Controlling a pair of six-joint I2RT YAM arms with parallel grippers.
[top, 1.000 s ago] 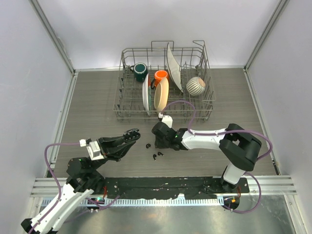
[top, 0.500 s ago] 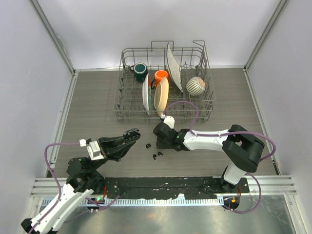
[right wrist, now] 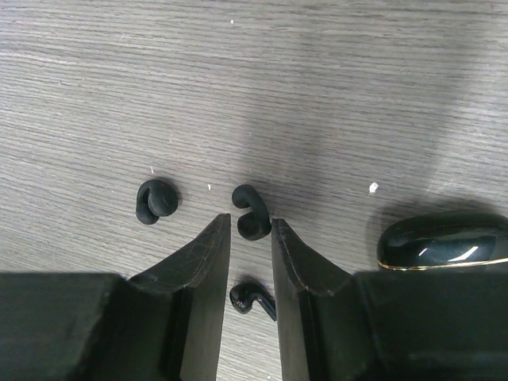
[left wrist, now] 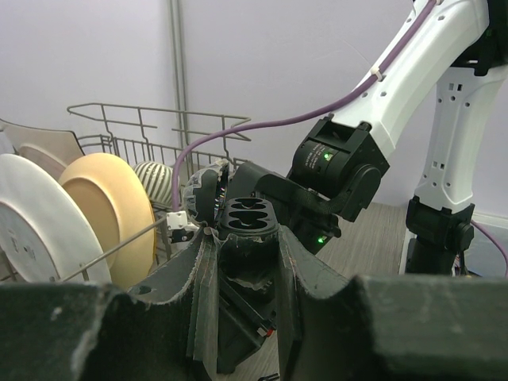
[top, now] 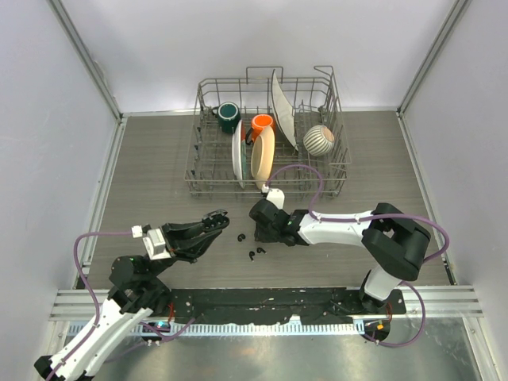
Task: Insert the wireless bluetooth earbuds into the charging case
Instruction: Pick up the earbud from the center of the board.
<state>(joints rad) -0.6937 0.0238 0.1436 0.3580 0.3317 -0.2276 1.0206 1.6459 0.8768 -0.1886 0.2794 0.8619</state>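
Looking from above: the left gripper [top: 215,217] is raised over the table [top: 159,175], and the right gripper [top: 258,235] sits low beside three earbuds [top: 252,255].

Left wrist: fingers [left wrist: 205,270] clamped on the open charging case [left wrist: 248,214] (three wells showing).

Right wrist: fingers [right wrist: 208,254] slightly apart with one earbud [right wrist: 252,221] at their tips. I cannot tell whether it is pinched.

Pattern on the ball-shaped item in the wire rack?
Fine dark-and-cream stripes on the ball-shaped item; clearest in top external view.
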